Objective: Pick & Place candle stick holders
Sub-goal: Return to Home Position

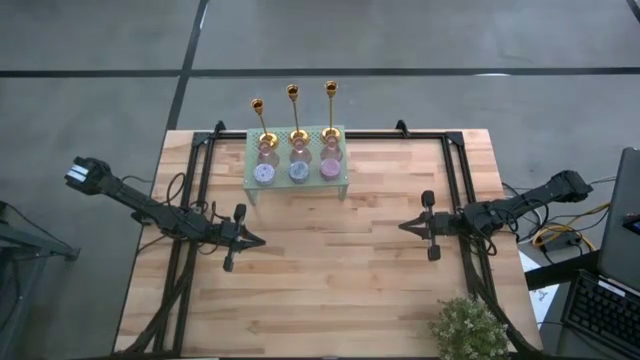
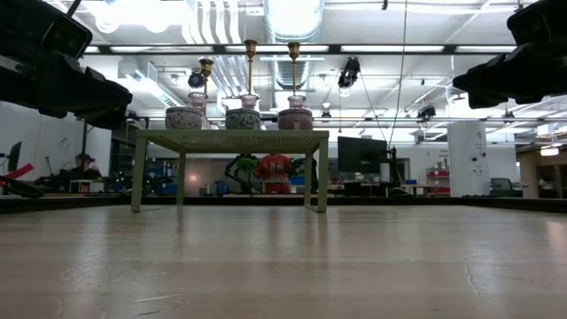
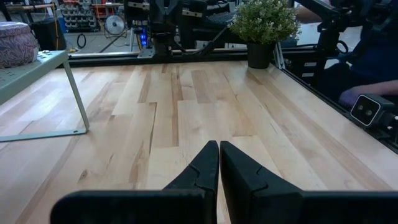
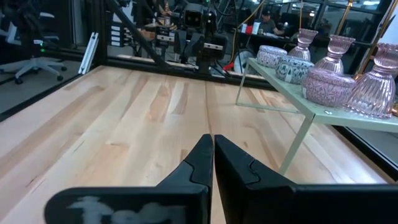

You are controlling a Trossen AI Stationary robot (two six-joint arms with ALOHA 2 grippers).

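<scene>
While left arm [image 1: 150, 208] and right arm [image 1: 510, 210] hover, holders [image 1: 297, 172] line the rack [image 2: 230, 136].

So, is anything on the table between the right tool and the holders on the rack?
Nothing visible. Bare tabletop lies between the right tool, shut, and the rack carrying the holders. The potted plant stands off that line, at the table's edge.

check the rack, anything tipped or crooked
Nothing stands out. On the green rack the gold candlesticks, pink glass holders and round holders stand upright in even rows. The left gripper and right gripper are shut, away from it.
</scene>
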